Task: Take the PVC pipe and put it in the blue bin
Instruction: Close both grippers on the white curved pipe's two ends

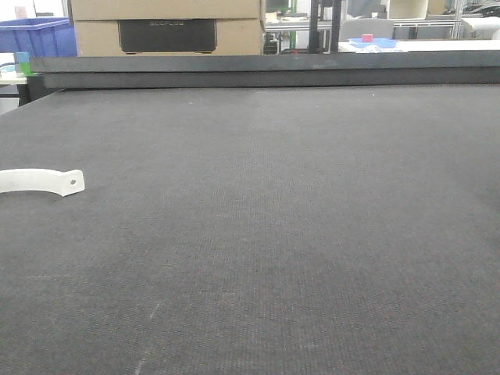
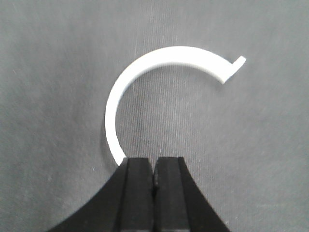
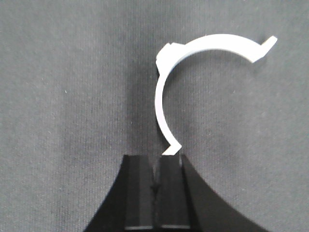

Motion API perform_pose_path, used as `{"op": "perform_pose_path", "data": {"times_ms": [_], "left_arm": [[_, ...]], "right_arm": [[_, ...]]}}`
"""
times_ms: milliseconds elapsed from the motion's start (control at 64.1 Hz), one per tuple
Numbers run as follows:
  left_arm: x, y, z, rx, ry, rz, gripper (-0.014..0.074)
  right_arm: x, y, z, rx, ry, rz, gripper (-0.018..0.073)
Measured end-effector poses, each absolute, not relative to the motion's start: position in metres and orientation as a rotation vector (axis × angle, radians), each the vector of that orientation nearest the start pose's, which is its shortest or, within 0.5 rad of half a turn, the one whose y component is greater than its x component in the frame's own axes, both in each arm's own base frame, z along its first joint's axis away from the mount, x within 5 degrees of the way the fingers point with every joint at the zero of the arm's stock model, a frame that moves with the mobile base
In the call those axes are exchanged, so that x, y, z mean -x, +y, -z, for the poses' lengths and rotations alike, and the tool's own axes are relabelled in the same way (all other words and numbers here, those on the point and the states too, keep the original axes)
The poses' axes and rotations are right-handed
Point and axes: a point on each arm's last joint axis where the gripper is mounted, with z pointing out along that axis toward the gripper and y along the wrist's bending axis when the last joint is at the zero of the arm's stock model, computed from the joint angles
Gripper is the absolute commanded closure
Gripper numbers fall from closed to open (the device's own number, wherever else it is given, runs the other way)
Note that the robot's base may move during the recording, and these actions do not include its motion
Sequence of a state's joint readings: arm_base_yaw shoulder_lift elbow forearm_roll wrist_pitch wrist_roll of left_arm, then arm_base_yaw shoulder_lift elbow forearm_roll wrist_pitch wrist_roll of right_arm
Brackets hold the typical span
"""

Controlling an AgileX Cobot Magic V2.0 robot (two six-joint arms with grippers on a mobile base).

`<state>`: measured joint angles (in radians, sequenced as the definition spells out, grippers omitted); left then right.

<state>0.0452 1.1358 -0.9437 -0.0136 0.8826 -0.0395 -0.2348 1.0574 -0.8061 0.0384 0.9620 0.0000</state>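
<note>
The PVC pipe [image 1: 43, 181], a white curved piece with a small round hole near its rounded end, lies flat on the dark mat at the far left. In the left wrist view a white C-shaped arc [image 2: 174, 52] lies on the mat just ahead of my left gripper [image 2: 154, 162], which is shut with nothing between its fingers; the arc's lower end runs under the left finger. My right gripper [image 3: 155, 162] is also shut and empty, with the tabbed end of a white curved piece [image 3: 217, 42] touching its right fingertip. The blue bin [image 1: 37, 37] stands beyond the table's far left corner.
A dark grey mat [image 1: 273, 234] covers the table, with a raised black rail [image 1: 266, 70] along its far edge. Behind it stand cardboard boxes [image 1: 168, 27] and a blue tray [image 1: 373, 43] on a white table. Neither arm shows in the front view.
</note>
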Motion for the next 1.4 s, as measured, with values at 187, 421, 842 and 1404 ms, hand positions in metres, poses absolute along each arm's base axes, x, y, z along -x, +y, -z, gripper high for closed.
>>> {"op": "perform_pose_path", "data": {"times_ms": [187, 421, 842, 1404], "left_arm": [[-0.220, 0.009, -0.309, 0.117, 2.602, 0.015, 0.0707], [-0.218, 0.007, -0.307, 0.132, 2.638, 0.047, 0.0707], [-0.212, 0.005, -0.303, 0.144, 2.722, 0.080, 0.0707], [-0.211, 0.005, -0.303, 0.157, 2.734, 0.084, 0.0707]], "right_arm": [[-0.194, -0.043, -0.278, -0.346, 2.755, 0.010, 0.0720], [-0.233, -0.053, -0.266, -0.350, 2.897, -0.012, 0.0479], [-0.278, -0.064, -0.206, -0.345, 3.090, -0.045, 0.0398], [-0.286, -0.071, -0.198, -0.375, 3.062, -0.052, 0.0727]]}}
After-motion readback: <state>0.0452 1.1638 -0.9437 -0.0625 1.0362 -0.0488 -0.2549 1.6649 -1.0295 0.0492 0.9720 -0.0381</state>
